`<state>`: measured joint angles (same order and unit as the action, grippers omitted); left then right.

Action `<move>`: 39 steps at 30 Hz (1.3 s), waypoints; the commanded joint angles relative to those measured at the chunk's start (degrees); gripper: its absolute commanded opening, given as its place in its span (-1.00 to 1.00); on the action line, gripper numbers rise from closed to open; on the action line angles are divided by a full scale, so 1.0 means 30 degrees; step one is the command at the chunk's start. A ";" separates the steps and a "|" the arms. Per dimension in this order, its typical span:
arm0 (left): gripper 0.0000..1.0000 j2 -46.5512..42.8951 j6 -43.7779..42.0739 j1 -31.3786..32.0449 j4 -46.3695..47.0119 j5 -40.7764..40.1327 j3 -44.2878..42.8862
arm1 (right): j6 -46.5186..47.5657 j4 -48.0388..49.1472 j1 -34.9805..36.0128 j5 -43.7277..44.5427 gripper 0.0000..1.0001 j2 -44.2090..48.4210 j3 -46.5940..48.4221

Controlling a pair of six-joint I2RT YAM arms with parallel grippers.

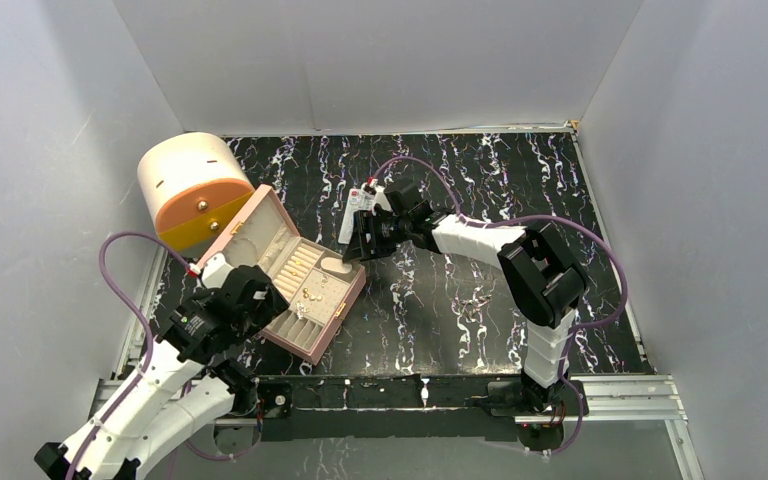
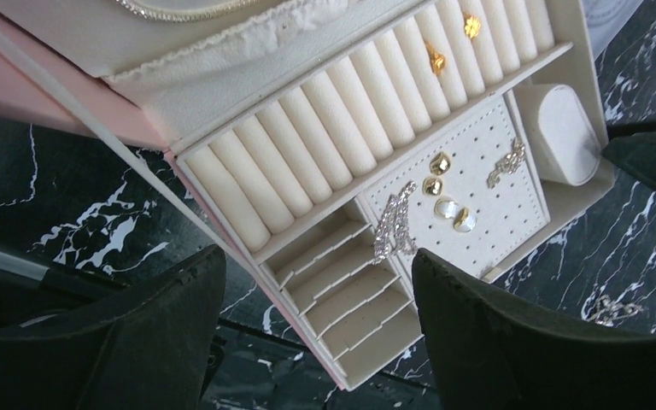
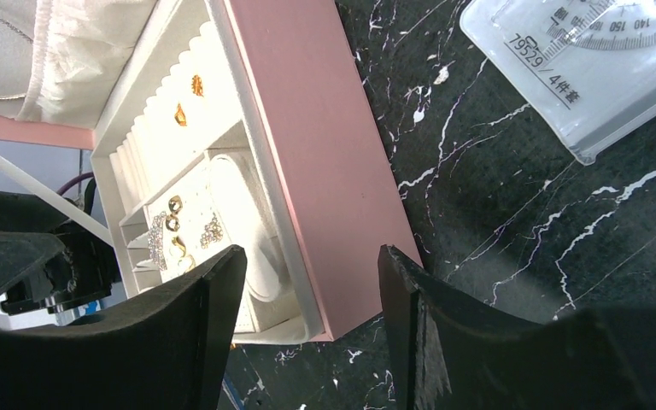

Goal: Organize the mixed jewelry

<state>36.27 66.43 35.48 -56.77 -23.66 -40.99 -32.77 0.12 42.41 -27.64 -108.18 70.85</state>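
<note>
Mixed jewelry (image 2: 434, 184), tiny gold studs (image 2: 438, 162), sparkly silver pieces (image 2: 393, 226), perforated cream pad (image 2: 512, 224)

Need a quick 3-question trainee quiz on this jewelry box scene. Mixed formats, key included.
1. True or false: the box is closed.
2. How many gold studs sit on the ring rolls? A) one B) two C) five
3. Where does the loose chain lie?
Key: 1 false, it is open. 2 B. 3 on the table, outside the box.
</note>
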 commanded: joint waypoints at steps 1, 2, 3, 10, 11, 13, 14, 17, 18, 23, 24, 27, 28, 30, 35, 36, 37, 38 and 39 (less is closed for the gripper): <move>0.54 0.0789 -0.1071 0.0037 -0.1828 0.1978 -0.0782 | 0.0173 0.0861 0.0202 -0.0585 0.33 0.0539 0.0169; 0.54 0.0854 -0.1394 0.0037 -0.1962 0.2014 -0.0948 | 0.0133 0.0937 0.0216 -0.0574 0.33 0.0653 0.0011; 0.53 0.0911 -0.1731 0.0037 -0.2230 0.1901 -0.1148 | 0.0080 0.1042 0.0239 -0.0576 0.33 0.0763 -0.0144; 0.48 0.1221 -0.3744 0.0037 -0.2579 0.0985 -0.3133 | -0.0342 0.1508 0.0306 -0.0551 0.32 0.1193 -0.0837; 0.48 0.1365 -0.3860 0.0037 -0.2730 0.1187 -0.3278 | -0.0368 0.1512 0.0309 -0.0537 0.32 0.1204 -0.0825; 0.47 0.1497 -0.4039 0.0037 -0.3106 0.1479 -0.3447 | -0.0398 0.1527 0.0337 -0.0492 0.32 0.1224 -0.0798; 0.47 0.1444 -0.4164 0.0030 -0.3217 0.1680 -0.3497 | -0.0419 0.1514 0.0335 -0.0464 0.32 0.1226 -0.0795; 0.45 0.1163 -0.4455 0.0037 -0.2928 0.3298 -0.2867 | -0.0497 0.1556 0.0350 -0.0402 0.32 0.1186 -0.0772; 0.45 0.1109 -0.4517 0.0037 -0.2704 0.3863 -0.2406 | -0.0515 0.1591 0.0344 -0.0438 0.31 0.1159 -0.0766; 0.43 0.1156 -0.4426 0.0037 -0.1169 0.5265 -0.0704 | -0.0530 0.1630 0.0367 -0.0703 0.31 0.0902 -0.0706; 0.43 0.1233 -0.4395 0.0037 -0.1099 0.5138 -0.0583 | -0.0530 0.1630 0.0379 -0.0761 0.31 0.0855 -0.0706; 0.43 0.1561 -0.4391 0.0037 -0.0929 0.4569 -0.0383 | -0.0530 0.1655 0.0380 -0.0980 0.31 0.0797 -0.0734; 0.43 0.1628 -0.4391 0.0037 -0.0725 0.4476 -0.0221 | -0.0530 0.1681 0.0373 -0.1048 0.31 0.0766 -0.0713; 0.43 0.1764 -0.4356 0.0037 0.0132 0.4776 0.0296 | -0.0560 0.1707 0.0381 -0.1280 0.30 0.0709 -0.0706; 0.43 0.2001 -0.3725 0.0037 0.1759 0.5542 0.1584 | -0.0560 0.1791 0.0377 -0.1904 0.21 0.0765 -0.0903; 0.43 0.2005 -0.3692 0.0037 0.1782 0.5404 0.1689 | -0.0567 0.1804 0.0384 -0.2006 0.20 0.0788 -0.0987; 0.43 0.2005 -0.3714 0.0033 0.1778 0.5262 0.1694 | -0.0567 0.1831 0.0370 -0.2096 0.18 0.0846 -0.1049; 0.43 0.2002 -0.3711 0.0037 0.1876 0.5178 0.1683 | -0.0561 0.1856 0.0365 -0.2184 0.17 0.0867 -0.1145; 0.42 0.1979 -0.3716 0.0037 0.2064 0.5212 0.1682 | -0.0585 0.1904 0.0379 -0.2305 0.15 0.0888 -0.1219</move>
<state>42.35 54.19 35.51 -52.90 -8.10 -36.03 -34.28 3.03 43.09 -30.17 -107.61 67.90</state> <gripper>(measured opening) 0.716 0.594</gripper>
